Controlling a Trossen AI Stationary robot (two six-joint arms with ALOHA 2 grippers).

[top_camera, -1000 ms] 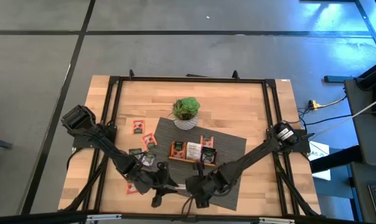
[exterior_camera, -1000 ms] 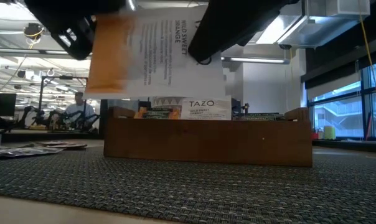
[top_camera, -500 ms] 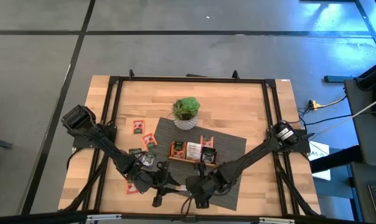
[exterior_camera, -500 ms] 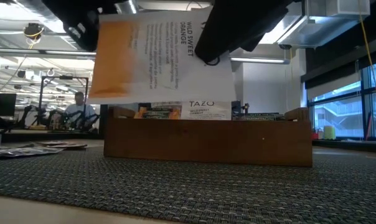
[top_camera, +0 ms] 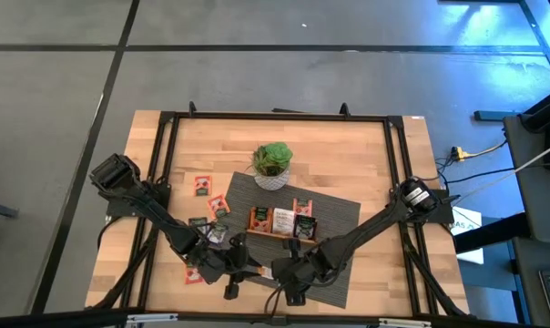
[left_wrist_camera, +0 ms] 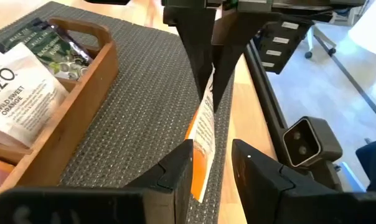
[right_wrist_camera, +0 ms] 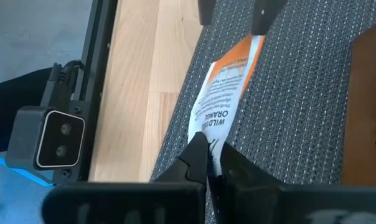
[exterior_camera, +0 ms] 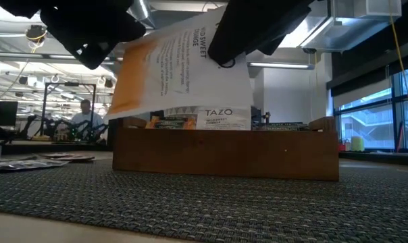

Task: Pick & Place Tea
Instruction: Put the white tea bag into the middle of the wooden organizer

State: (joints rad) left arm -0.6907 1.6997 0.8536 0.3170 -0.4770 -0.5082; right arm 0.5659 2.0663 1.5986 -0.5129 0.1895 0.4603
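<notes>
Held in the air just in front of the tray (exterior_camera: 224,154), over the mat (exterior_camera: 190,202): one white-and-orange sachet (exterior_camera: 180,67). Right gripper (right_wrist_camera: 208,151) pinching its white end, fingers pressed together; left gripper (left_wrist_camera: 211,163) spread around its orange end, not clamping. Probably light, thin and floppy, so best pinched by an edge. Standing in the tray: more sachets, dark, white and orange; exact compartments hard to tell
</notes>
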